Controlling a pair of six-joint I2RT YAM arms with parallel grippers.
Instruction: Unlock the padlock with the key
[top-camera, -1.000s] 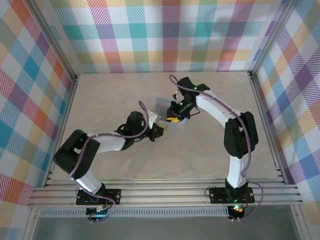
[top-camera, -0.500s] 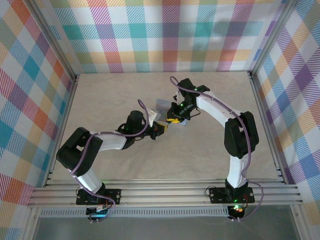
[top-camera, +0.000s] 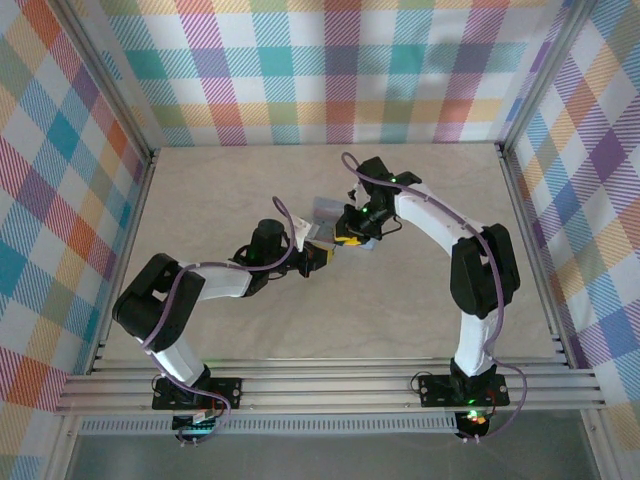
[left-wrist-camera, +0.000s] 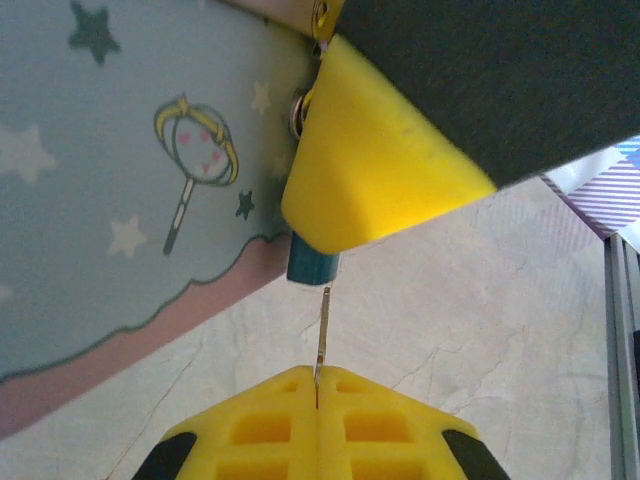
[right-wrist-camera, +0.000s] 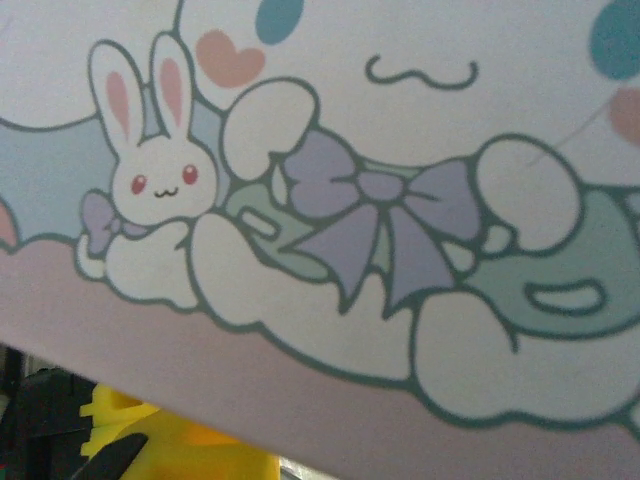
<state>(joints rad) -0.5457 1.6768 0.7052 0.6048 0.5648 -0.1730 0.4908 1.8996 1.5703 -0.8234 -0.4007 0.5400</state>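
Two fingers of the left hand (left-wrist-camera: 317, 388) pinched the key (left-wrist-camera: 321, 335), its blade aimed along its long axis at the padlock (left-wrist-camera: 312, 266), tip just short of the lock's underside. The lock sat at the edge of the tin box (left-wrist-camera: 100, 200) beneath a finger of the right hand (top-camera: 350, 236), whose grip could not be told. The left wrist view resolved this alignment; the top view gave both hands meeting mid-bench (top-camera: 250, 190), with the key too small to tell.

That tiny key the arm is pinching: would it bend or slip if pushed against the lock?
The key looks a thin metal sliver, so probably light and stiff, yet apt to bend if pushed off-line against the padlock. Pinched at one end by the left end effector, it may pivot or slip.
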